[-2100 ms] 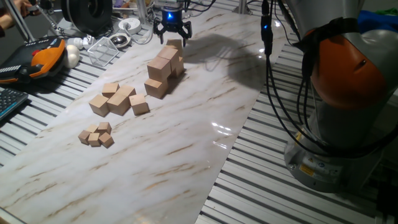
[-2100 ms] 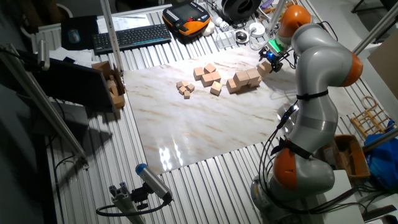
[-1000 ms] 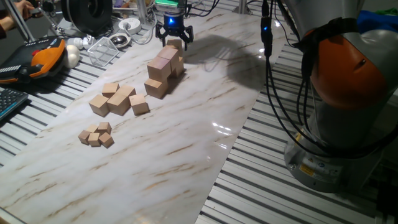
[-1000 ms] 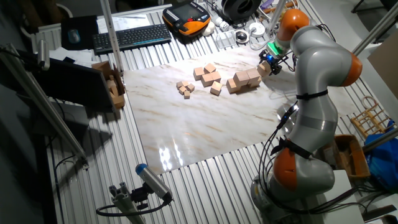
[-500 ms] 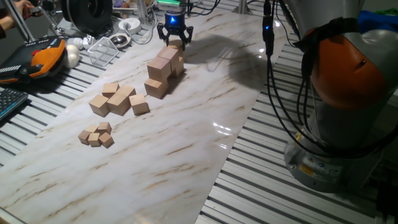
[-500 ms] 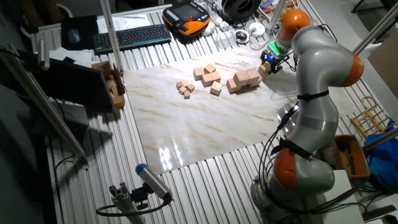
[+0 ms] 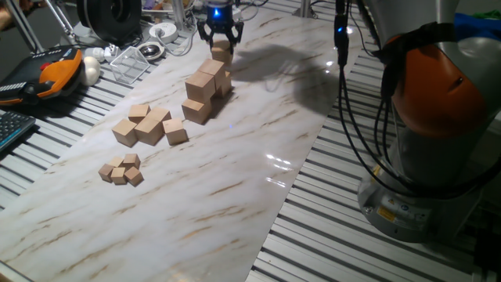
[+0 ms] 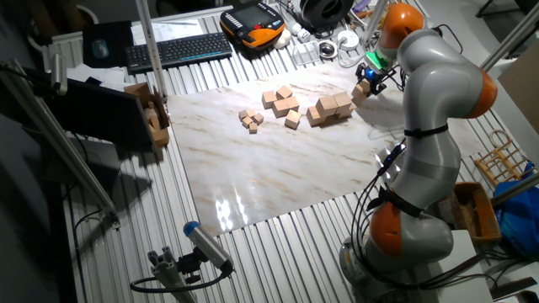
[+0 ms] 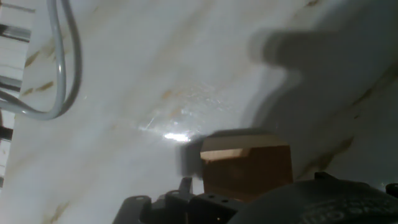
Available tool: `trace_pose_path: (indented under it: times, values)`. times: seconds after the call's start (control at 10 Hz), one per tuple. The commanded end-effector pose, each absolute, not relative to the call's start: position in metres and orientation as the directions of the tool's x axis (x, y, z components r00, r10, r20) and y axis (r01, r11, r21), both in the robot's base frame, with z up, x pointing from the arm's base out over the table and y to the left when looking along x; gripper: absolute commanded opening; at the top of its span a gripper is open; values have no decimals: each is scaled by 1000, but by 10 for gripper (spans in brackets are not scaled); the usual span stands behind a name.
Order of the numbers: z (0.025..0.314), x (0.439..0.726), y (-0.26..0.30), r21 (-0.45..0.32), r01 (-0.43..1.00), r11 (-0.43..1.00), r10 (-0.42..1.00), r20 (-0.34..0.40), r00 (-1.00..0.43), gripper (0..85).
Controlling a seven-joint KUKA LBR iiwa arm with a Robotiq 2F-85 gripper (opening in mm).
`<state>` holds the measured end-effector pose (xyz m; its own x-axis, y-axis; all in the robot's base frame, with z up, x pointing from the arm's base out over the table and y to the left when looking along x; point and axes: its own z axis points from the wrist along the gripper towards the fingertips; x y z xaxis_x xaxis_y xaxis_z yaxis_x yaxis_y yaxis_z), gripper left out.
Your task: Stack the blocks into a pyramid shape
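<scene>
My gripper (image 7: 220, 41) is at the far end of the marble sheet (image 7: 235, 180), shut on a light-tan wooden block (image 7: 222, 52) and holding it just above the surface. The hand view shows this block (image 9: 245, 167) between the jaws, with its shadow on the marble. The other large blocks (image 7: 207, 84) sit in a loose pile just in front of it, some resting on others. In the other fixed view the gripper (image 8: 368, 82) and held block (image 8: 361, 91) are to the right of that pile (image 8: 332, 108).
Medium wooden cubes (image 7: 147, 125) and tiny cubes (image 7: 121, 171) lie further along the sheet. A clear tray (image 7: 129, 63), an orange pendant (image 7: 55, 70) and clutter line the left edge. The robot base (image 7: 438, 157) and cables (image 7: 344, 94) stand on the right.
The gripper came down around the lone far block, shut on it, and has now lifted it slightly off the marble. The other blocks have not moved.
</scene>
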<state>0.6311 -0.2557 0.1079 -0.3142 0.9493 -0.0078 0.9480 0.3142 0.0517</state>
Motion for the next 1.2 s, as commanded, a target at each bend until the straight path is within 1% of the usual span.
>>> trace_pose_path:
  times: [0.0, 0.1, 0.2, 0.3, 0.4, 0.5, 0.7, 1.0, 1.1]
  values:
    - [173, 631, -251, 36, 947, 320, 947, 1, -320, 0]
    - [191, 629, -245, 35, 938, 344, 939, 10, -345, 0]
    - [207, 627, -239, 45, 920, 389, 921, 3, -390, 0]
    - [216, 622, -237, 65, 886, 460, 888, -13, -460, 0]
    - [219, 617, -236, 86, 849, 522, 853, -18, -522, 0]
    - [220, 615, -238, 87, 825, 559, 829, -20, -559, 0]
    - [224, 614, -242, 64, 743, 666, 746, -44, -664, 0]
    - [225, 614, -244, 48, 666, 744, 668, -37, -743, 0]
    - [225, 614, -244, 29, 582, 813, 582, -53, -811, 0]
